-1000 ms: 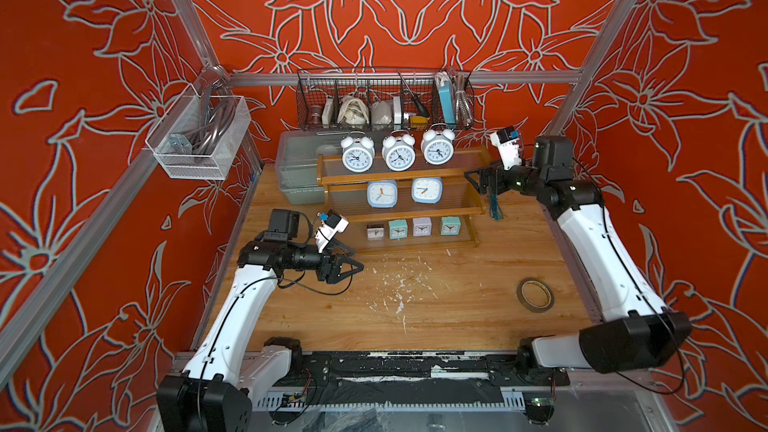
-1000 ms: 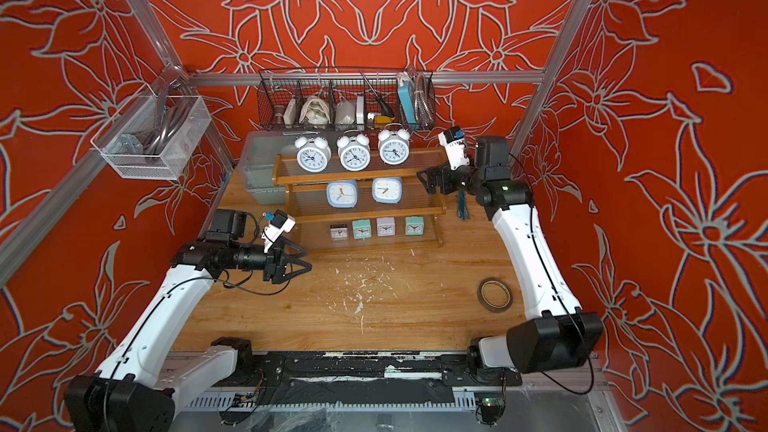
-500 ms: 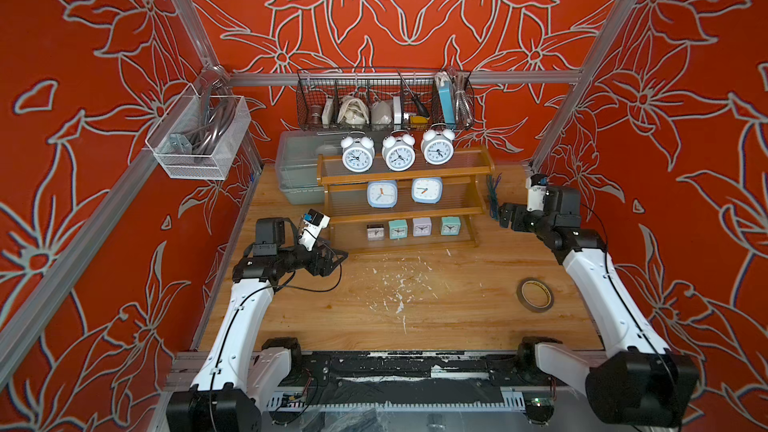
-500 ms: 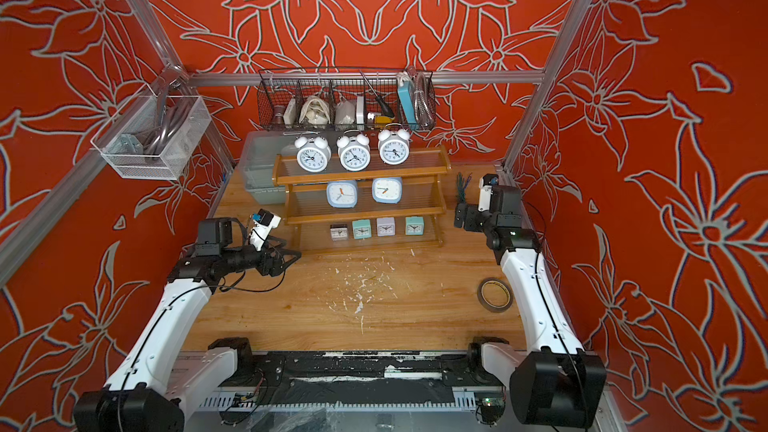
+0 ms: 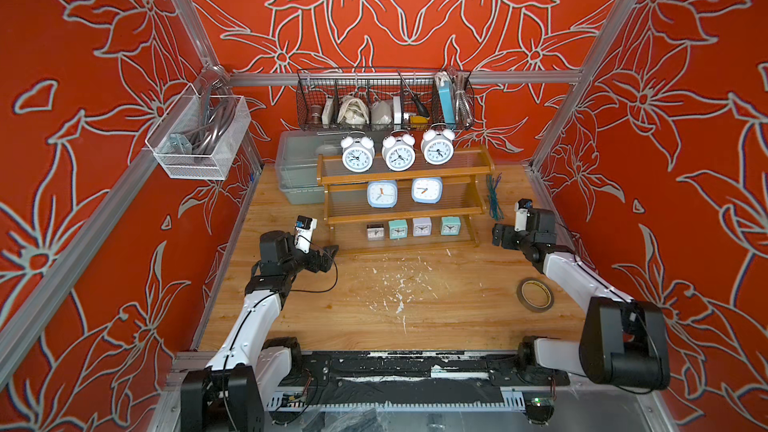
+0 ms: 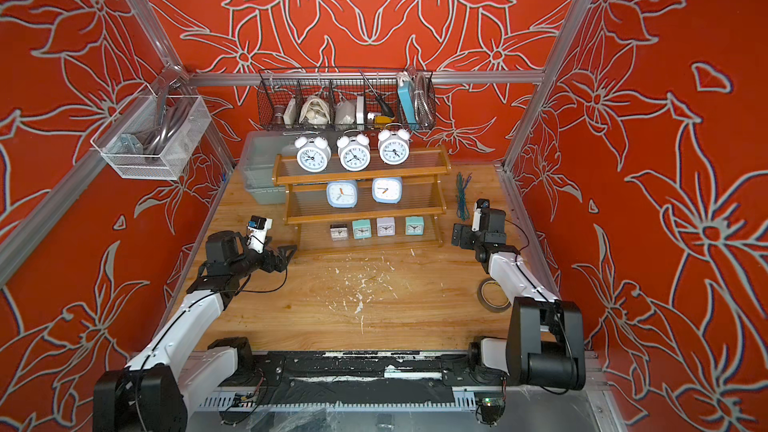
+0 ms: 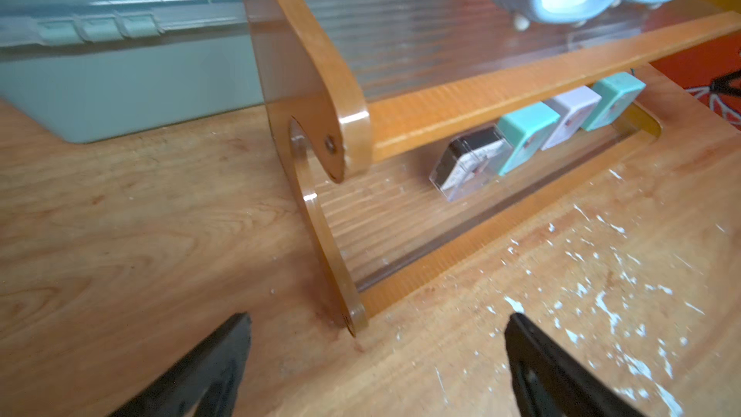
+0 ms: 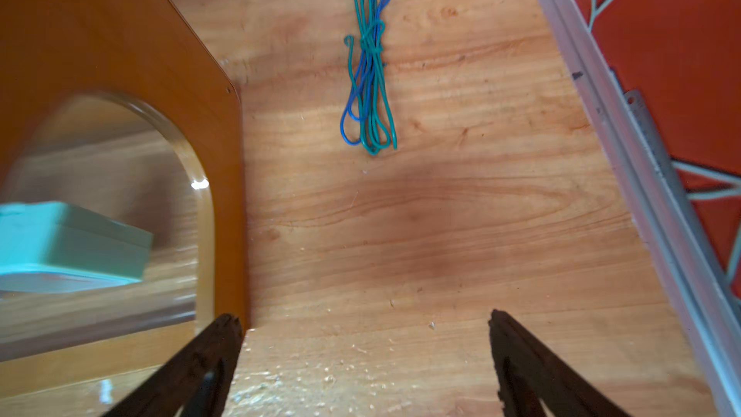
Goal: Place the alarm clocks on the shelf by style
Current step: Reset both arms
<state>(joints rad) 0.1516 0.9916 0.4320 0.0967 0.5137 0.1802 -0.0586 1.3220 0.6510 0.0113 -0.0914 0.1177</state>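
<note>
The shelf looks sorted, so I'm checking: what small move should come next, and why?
Probably retract both arms. On the shelf, twin-bell clocks line the top tier, pale-blue clocks the middle, tiny square clocks the bottom; left gripper and right gripper are open, empty.

Top tier: three white twin-bell clocks (image 6: 354, 155) on the shelf (image 6: 361, 179).
Middle tier: two pale-blue clocks (image 6: 342, 194).
Bottom tier: four tiny square clocks (image 6: 385, 226).
Claws: left claw (image 6: 290, 251) near the shelf's left end, right claw (image 6: 457, 236) near its right.

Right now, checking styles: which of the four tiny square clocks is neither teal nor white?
The grey clock at the row's left end in both top views: clear case over a dark body, unlike its opaque neighbours.
</note>
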